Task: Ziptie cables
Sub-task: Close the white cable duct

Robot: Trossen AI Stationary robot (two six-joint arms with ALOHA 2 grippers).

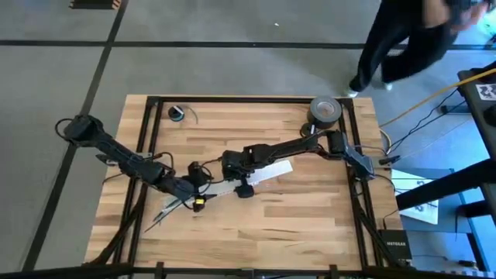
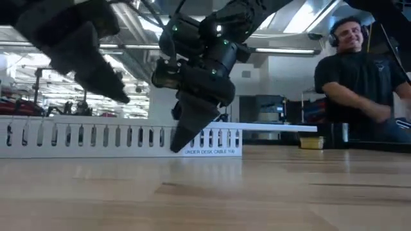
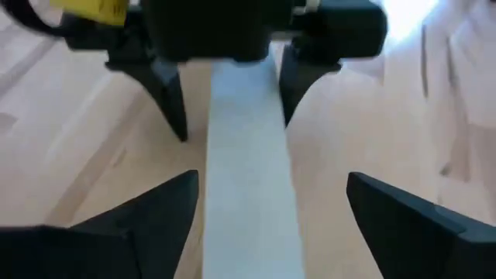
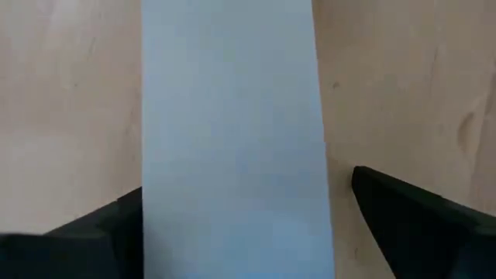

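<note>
Both grippers hang over the white slotted cable tray (image 1: 260, 175) near the middle of the wooden table (image 1: 310, 225). The left gripper (image 3: 267, 225) has its fingers spread wide either side of the tray without touching it. The right gripper (image 4: 240, 232) straddles the same strip with its fingers apart, further toward the table's right edge. The cables (image 1: 167, 211) lie loose toward the front-left corner, splayed and just beyond the left gripper; neither claw holds them. The ziptie cannot be made out. By the look of them the wires are light, limp and springy, likely to fan out or slide when pinched, so a grasp mid-bundle where the strands run closest together seems safest. A roll of tape (image 1: 325, 111) sits at the back right.
</note>
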